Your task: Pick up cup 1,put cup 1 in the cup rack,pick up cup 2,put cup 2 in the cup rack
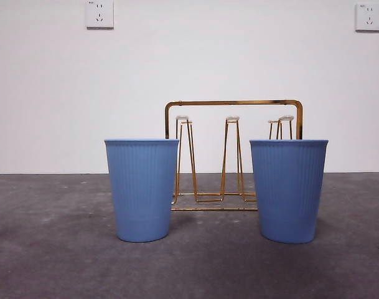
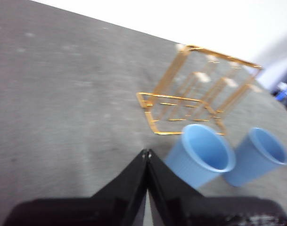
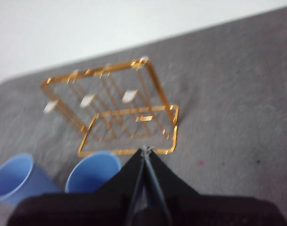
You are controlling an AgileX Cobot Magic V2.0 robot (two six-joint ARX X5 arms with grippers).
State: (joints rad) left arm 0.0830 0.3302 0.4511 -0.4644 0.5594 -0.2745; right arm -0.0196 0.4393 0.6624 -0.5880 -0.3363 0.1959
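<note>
Two ribbed blue cups stand upright on the grey table, and nothing shows which is cup 1 or cup 2. The left cup [image 1: 142, 190] [image 2: 200, 157] [image 3: 13, 181] and the right cup [image 1: 289, 190] [image 2: 258, 155] [image 3: 91, 172] flank the gold wire cup rack [image 1: 233, 156] [image 2: 195, 101] [image 3: 117, 113], which stands just behind them with nothing on its prongs. My left gripper [image 2: 147, 153] is shut and holds nothing, hovering above the table short of the left cup. My right gripper [image 3: 145, 150] is likewise shut on nothing, high above the table, well short of the rack. Neither arm appears in the front view.
A white wall with two sockets [image 1: 99, 14] [image 1: 368, 17] closes the back of the table [image 1: 52, 249]. Some dark and blue gear [image 2: 284, 89] shows past the table's far side in the left wrist view.
</note>
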